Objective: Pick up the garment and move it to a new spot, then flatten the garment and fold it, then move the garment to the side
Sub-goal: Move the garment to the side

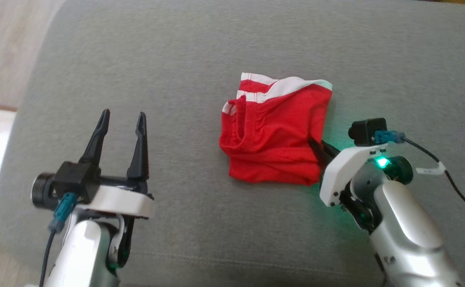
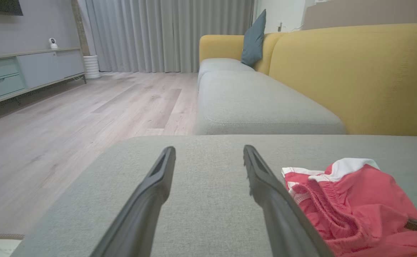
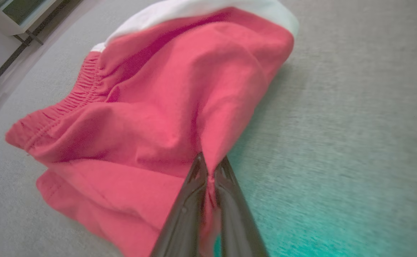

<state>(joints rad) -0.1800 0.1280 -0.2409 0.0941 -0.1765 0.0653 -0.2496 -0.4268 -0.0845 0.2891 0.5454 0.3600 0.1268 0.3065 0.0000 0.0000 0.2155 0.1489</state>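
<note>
Lying folded on the grey sofa cushion [image 1: 176,59], the red shorts [image 1: 274,131] are pinched at their near right corner by the right hand [image 1: 316,144]; the left hand [image 1: 122,119] is held spread, well apart.

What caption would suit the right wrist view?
Red shorts on a grey cushion, one fold pinched in the right gripper.

Garment [image 1: 274,131] on seat cushion [image 1: 168,59]

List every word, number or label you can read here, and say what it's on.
No text here can be read.
The white tag: any print on it is too small to read.
The red shorts: white stripes only, no lettering visible.
</note>
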